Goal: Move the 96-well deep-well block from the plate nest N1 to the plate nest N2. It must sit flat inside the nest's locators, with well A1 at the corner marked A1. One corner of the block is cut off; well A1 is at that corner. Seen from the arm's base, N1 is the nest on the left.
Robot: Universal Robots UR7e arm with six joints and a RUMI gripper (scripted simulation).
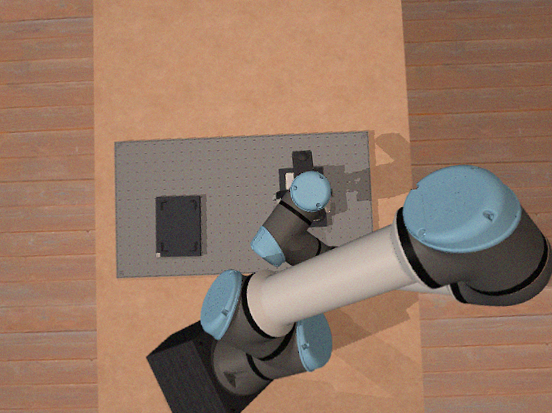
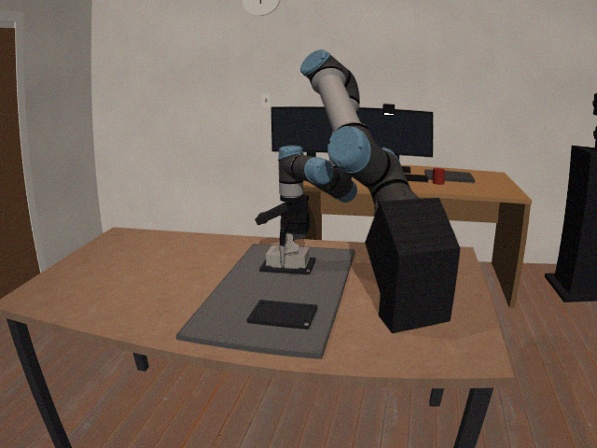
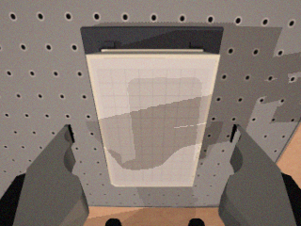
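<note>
The off-white 96-well deep-well block sits in the dark plate nest N2, on the right half of the grey perforated baseplate. Its top looks level. I cannot make out the cut corner. My gripper is open, with one finger on each long side of the block and a clear gap at both. In the top view the wrist hides most of the block. Nest N1 lies bare on the left half.
The arm's black pedestal stands on the wooden table beside the baseplate. A second desk with a monitor and a red cup stands behind, against the wall.
</note>
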